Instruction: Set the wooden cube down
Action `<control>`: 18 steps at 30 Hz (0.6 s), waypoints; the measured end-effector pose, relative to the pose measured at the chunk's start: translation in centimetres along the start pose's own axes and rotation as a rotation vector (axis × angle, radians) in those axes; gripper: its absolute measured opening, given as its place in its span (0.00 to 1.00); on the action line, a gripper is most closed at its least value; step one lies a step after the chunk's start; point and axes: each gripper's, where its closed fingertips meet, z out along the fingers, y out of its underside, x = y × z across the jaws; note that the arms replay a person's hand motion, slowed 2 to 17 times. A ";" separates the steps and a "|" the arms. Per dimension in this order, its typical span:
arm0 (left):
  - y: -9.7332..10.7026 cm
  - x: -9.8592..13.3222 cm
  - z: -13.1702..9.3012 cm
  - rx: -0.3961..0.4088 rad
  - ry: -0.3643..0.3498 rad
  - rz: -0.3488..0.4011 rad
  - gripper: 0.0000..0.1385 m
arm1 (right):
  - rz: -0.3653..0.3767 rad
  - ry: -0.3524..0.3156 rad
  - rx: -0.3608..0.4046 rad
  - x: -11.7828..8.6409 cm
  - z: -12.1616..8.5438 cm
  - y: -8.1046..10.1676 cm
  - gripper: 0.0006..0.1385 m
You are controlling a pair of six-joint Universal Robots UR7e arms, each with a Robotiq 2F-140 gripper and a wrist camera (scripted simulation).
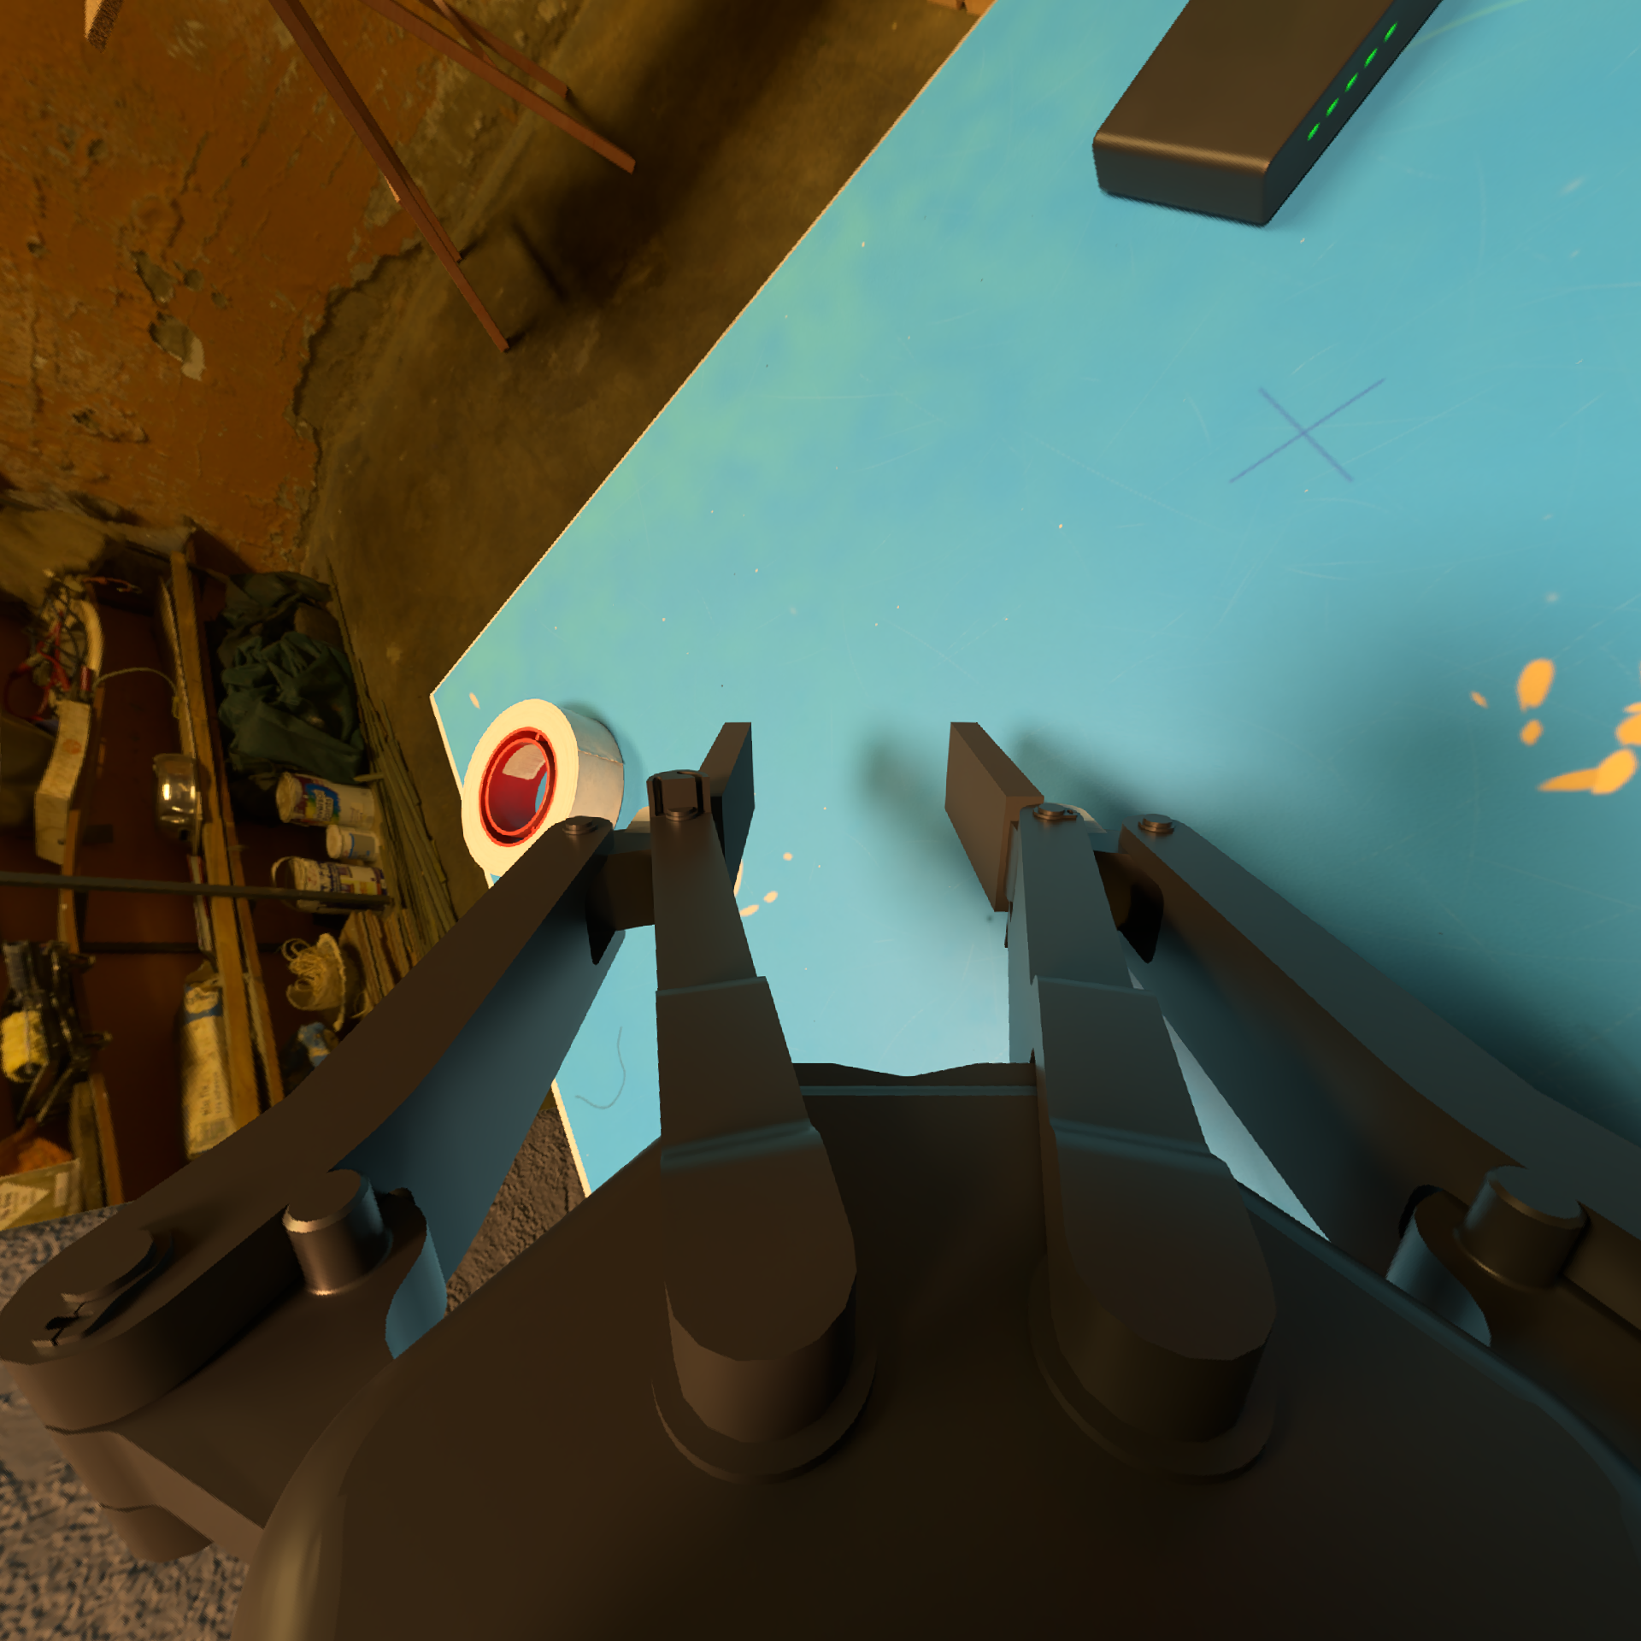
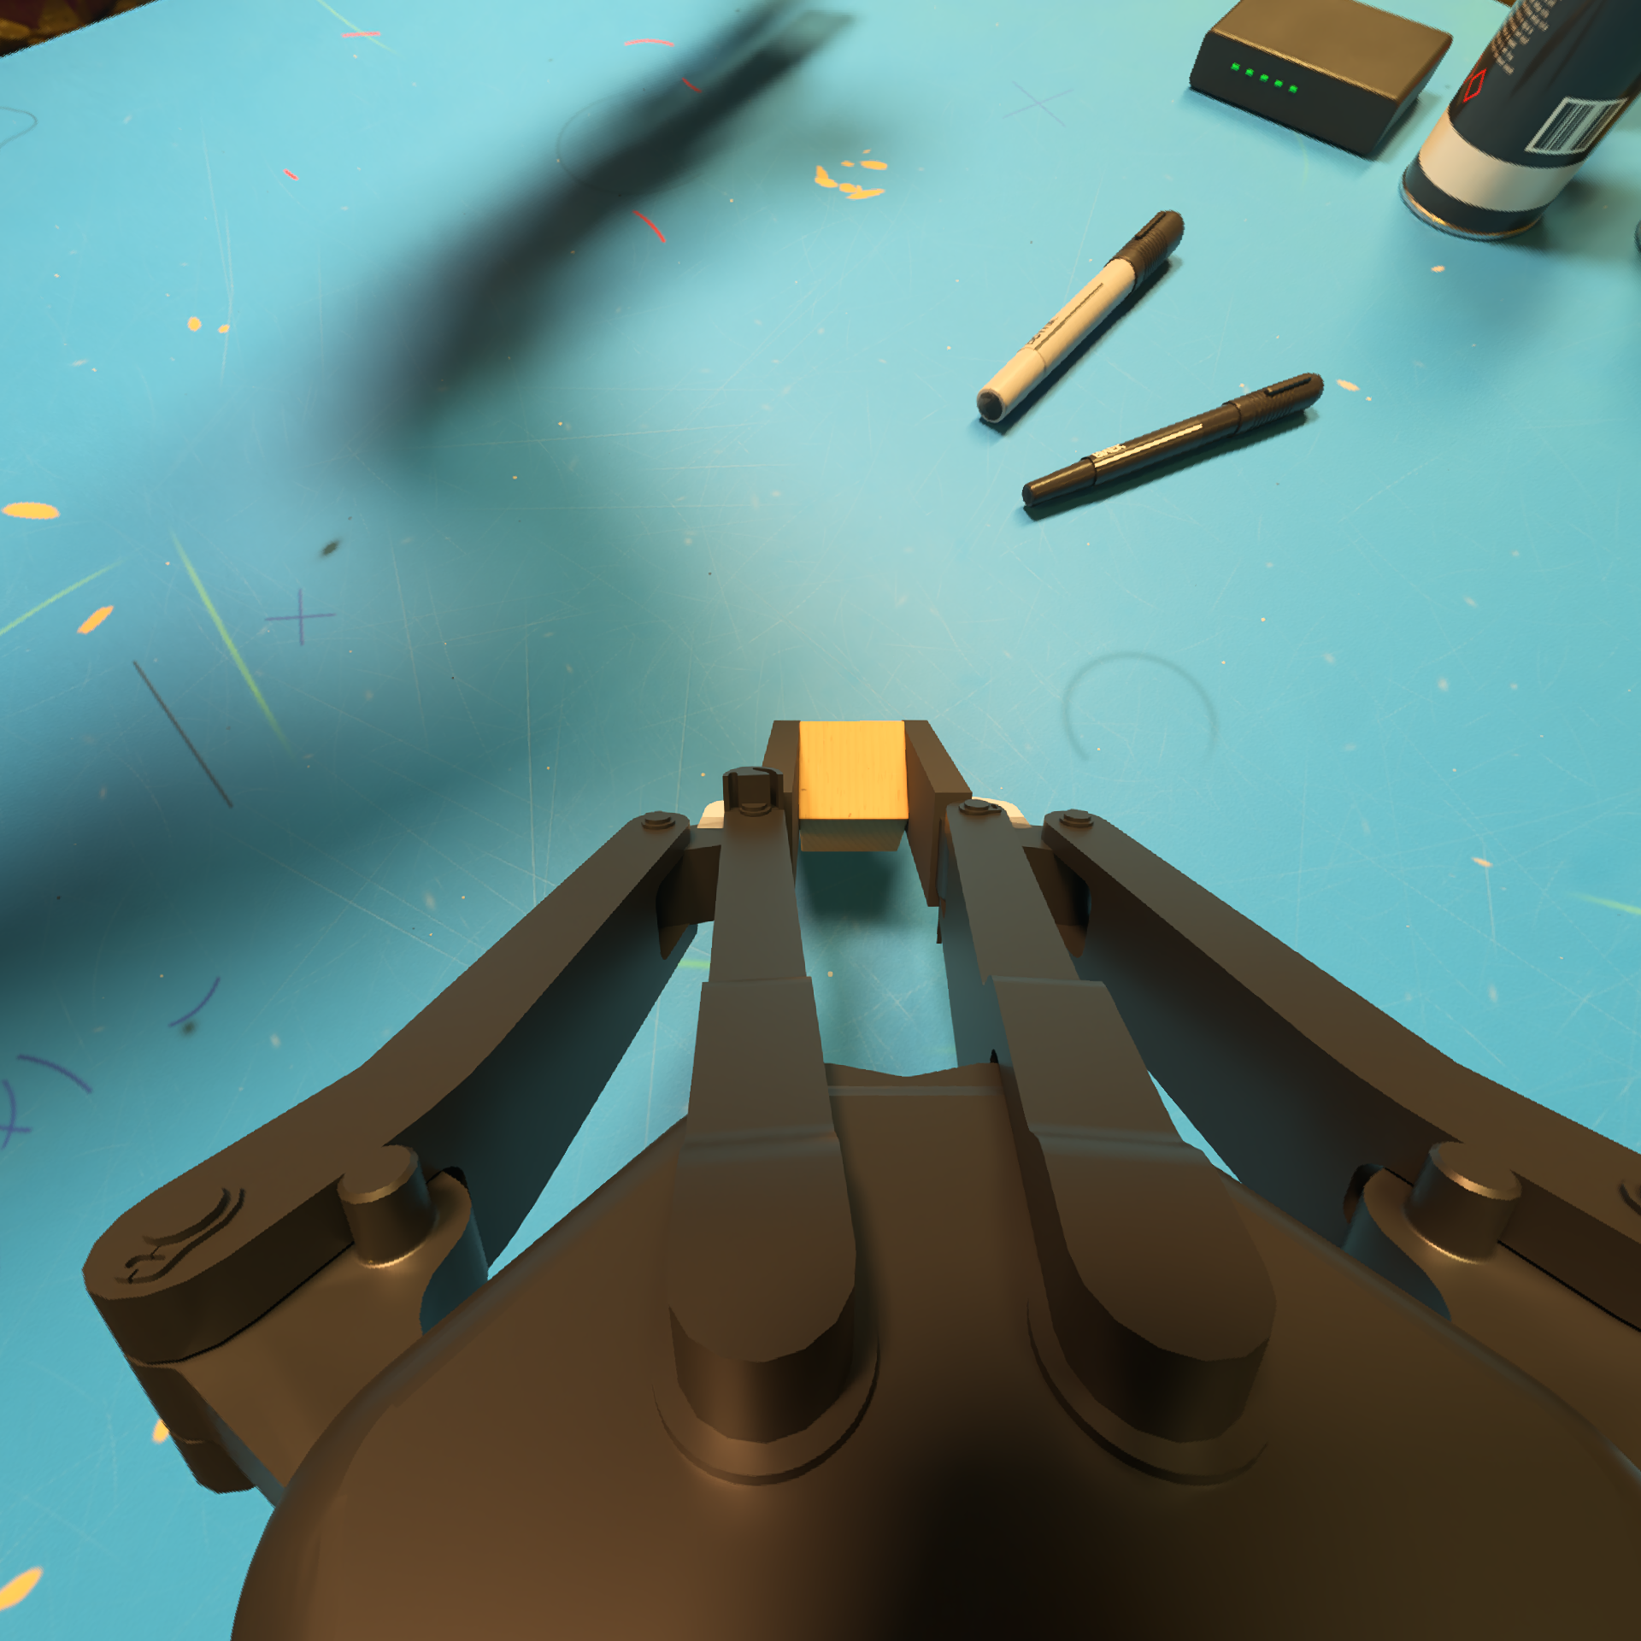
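Gripping one wooden cube (image 2: pixel 852 771), right jaws hover near two markers (image 2: pixel 1079 317); left jaws wide.

Scuffed blue tabletop (image 2: pixel 622 462): tape roll (image 1: pixel 542 772) at its corner, black box (image 2: pixel 1314 71), two markers (image 2: pixel 1079 315) (image 2: pixel 1172 439), spray can (image 2: pixel 1527 124)

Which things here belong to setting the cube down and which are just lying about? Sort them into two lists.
Part of the job:
- wooden cube, held in the right hand
- blue table, where it will land

Just lying about:
- white marker
- black marker
- dark box with green lights
- spray can
- tape roll beside the open, empty left hand
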 end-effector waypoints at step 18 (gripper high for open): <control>0.1 -1.5 1.8 -0.049 0.054 -0.059 0.44 | 0.010 -0.013 -0.003 0.0 0.2 0.1 0.21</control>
